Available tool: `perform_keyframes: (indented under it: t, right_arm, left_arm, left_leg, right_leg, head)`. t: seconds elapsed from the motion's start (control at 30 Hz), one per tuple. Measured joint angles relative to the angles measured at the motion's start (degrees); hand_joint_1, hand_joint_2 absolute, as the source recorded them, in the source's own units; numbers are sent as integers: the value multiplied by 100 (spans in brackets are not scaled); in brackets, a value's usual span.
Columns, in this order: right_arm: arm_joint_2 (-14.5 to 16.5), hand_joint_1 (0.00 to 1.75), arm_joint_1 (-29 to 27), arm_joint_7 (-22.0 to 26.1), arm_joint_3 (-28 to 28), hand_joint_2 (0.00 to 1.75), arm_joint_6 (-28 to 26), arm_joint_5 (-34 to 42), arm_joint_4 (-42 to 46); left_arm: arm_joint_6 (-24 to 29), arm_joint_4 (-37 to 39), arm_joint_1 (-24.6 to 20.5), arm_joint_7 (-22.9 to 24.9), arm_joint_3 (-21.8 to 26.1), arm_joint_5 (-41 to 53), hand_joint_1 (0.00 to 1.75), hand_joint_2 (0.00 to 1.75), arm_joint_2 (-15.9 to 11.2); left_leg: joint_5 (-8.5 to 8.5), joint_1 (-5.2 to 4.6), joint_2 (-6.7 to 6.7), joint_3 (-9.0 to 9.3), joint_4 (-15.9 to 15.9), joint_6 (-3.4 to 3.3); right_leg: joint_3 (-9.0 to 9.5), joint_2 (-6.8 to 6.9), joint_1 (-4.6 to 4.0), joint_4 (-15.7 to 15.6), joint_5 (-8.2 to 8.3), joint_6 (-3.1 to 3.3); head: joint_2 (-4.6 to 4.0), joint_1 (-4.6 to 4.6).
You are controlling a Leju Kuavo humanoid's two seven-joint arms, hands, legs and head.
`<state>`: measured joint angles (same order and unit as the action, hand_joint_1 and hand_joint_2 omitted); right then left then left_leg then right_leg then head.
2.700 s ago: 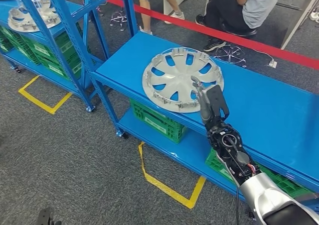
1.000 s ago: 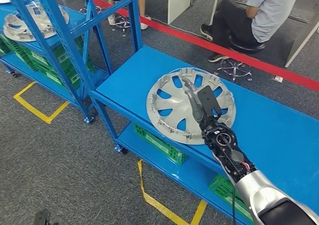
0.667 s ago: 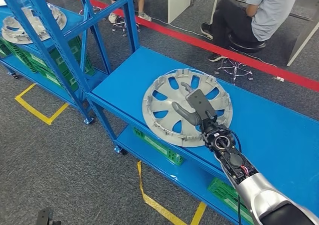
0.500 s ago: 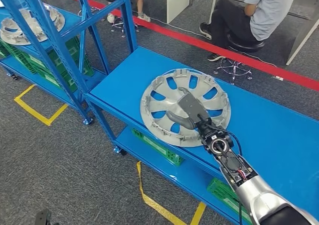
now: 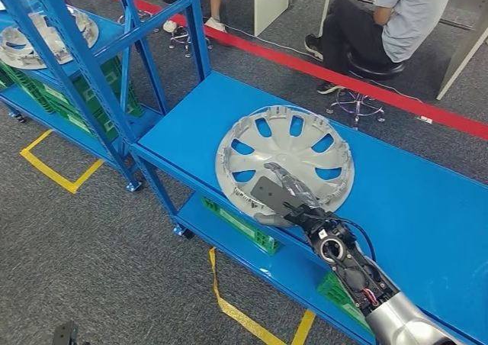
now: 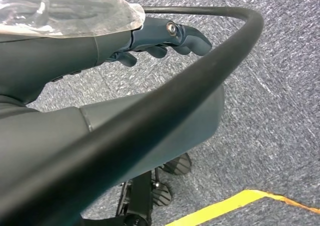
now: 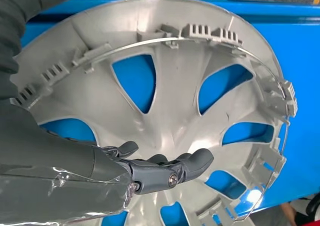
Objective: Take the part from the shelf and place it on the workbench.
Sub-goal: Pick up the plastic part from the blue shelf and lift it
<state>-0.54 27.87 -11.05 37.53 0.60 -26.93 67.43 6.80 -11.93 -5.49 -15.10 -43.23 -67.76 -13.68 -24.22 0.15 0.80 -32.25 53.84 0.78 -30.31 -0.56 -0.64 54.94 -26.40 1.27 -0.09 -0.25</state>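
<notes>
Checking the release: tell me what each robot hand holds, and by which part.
Nothing is held. The right robot hand lies flat over the near rim of the hubcap on the workbench, fingers extended. The left robot hand hangs empty.

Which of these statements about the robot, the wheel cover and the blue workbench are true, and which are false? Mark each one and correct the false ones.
1. The wheel cover lies flat on the blue workbench. True.
2. The right hand is over the wheel cover's near edge. True.
3. The wheel cover is black. False: it is silver-grey.
4. The left hand holds a wheel cover. False: it hangs over grey carpet with nothing in it.
5. Green crates sit on the shelf under the workbench top. True.
</notes>
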Motion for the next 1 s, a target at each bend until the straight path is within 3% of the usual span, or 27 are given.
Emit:
perform_keyframes:
  t: [0.63, 1.0]
  right_arm:
    - [-302, 0, -62, -351, 171, 175, 178, 151, 245]
    - [-554, 0, 96, -591, 197, 175, 576, 270, 110]
  left_arm:
    - [-76, 0, -1, 0, 0, 22, 0, 0, -1]
    - [-114, 0, -24, 22, 0, 101, 0, 0, -1]
  left_leg:
    - [0, -10, 0, 0, 0, 0]
    - [0, -11, 0, 1, 0, 0]
  right_leg:
    - [-2, 0, 2, -1, 0, 0]
    - [3, 1, 3, -1, 0, -1]
  head:
    - [0, -9]
    - [0, -7]
